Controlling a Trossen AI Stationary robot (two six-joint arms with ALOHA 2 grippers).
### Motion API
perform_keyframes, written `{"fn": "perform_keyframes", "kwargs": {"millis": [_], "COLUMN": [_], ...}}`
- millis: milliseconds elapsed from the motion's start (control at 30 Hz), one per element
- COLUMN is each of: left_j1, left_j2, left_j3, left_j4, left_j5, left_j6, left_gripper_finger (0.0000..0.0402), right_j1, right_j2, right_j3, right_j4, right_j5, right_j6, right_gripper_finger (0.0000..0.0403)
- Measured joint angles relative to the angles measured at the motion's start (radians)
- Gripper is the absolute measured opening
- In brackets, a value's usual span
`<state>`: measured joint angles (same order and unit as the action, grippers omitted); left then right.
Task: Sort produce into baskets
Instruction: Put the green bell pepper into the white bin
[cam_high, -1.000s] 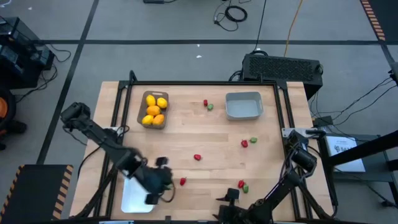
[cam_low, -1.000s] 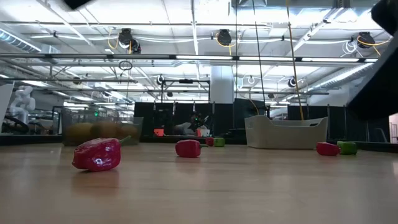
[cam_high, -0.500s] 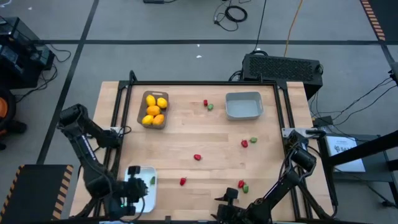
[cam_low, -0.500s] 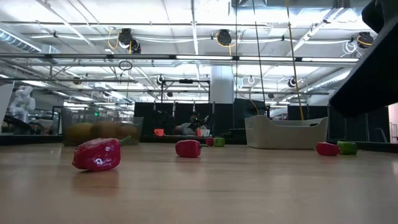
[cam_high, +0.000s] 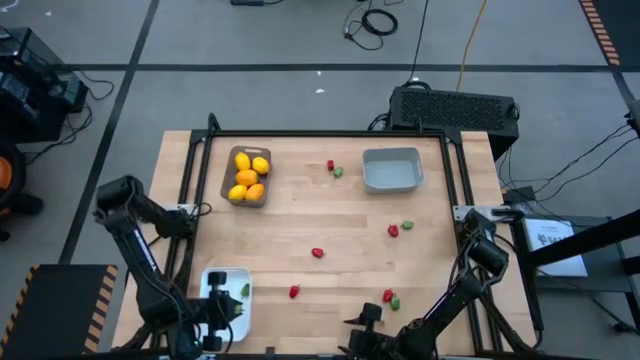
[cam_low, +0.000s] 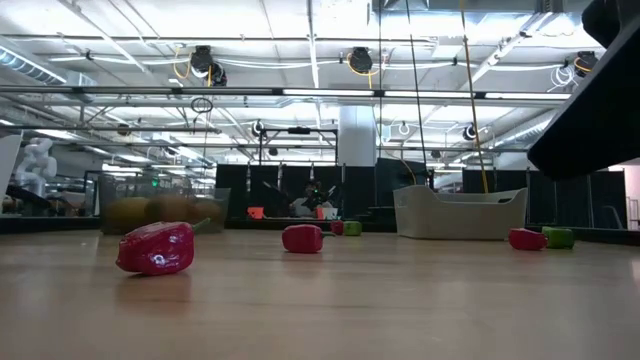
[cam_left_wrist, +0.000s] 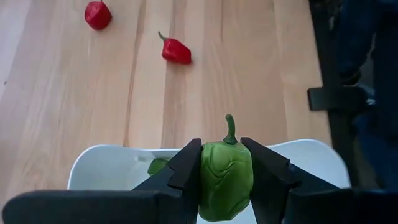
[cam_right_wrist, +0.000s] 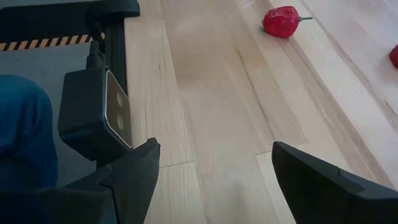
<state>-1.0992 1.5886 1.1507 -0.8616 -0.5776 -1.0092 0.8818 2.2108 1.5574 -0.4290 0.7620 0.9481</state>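
Observation:
My left gripper (cam_high: 215, 318) is over the white basket (cam_high: 228, 285) at the table's near left corner, shut on a green pepper (cam_left_wrist: 225, 177). Another green piece (cam_left_wrist: 158, 165) lies in that basket. The brown-grey basket (cam_high: 229, 162) at the far left holds yellow and orange fruits (cam_high: 248, 176). The grey-blue basket (cam_high: 391, 170) stands at the far right. Loose red pieces (cam_high: 318, 253) and green pieces (cam_high: 407, 226) lie on the table. My right gripper (cam_high: 365, 318) waits open at the near edge (cam_right_wrist: 214, 149). My left gripper pinches the green pepper by its two opposite sides (cam_left_wrist: 206, 168) between its two fingers (cam_left_wrist: 189, 163). The fingers slant down toward the basket. The pepper's stem (cam_left_wrist: 231, 129) points away from the gripper, and the pepper is lifted clear above the white basket.
A red piece (cam_high: 294, 292) lies just right of the white basket. A red and green pair (cam_high: 390, 298) lies near my right gripper, and another pair (cam_high: 334, 168) lies between the two far baskets. The table's middle holds a red piece.
My left gripper has swung from beside the red piece toward the table's near left corner, sinking a little and turning, and now holds the green pepper over the white basket. My right arm has kept still.

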Motion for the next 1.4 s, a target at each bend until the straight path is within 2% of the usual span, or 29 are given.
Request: {"fn": "perform_keyframes", "kwargs": {"millis": [233,567,933,1400], "left_j1": [0.007,0.071,0.132,0.131], "left_j2": [0.055,0.121,0.127,0.127], "left_j3": [0.000,0.000,0.000,0.000], "left_j4": [0.049,0.177,0.175,0.174], "left_j5": [-0.002,0.025,0.099,0.094], "left_j6": [0.005,0.162,0.184,0.184], "left_gripper_finger": [0.0109,0.0109,0.0109,0.0109], "right_j1": [0.000,0.000,0.000,0.000], "right_j2": [0.000,0.000,0.000,0.000], "right_j3": [0.000,0.000,0.000,0.000], "right_j4": [0.000,0.000,0.000,0.000], "right_j5": [0.000,0.000,0.000,0.000], "right_j6": [-0.008,-0.009,-0.014,-0.014], "right_gripper_finger": [0.0297,0.0297,0.0297,0.0297]}}
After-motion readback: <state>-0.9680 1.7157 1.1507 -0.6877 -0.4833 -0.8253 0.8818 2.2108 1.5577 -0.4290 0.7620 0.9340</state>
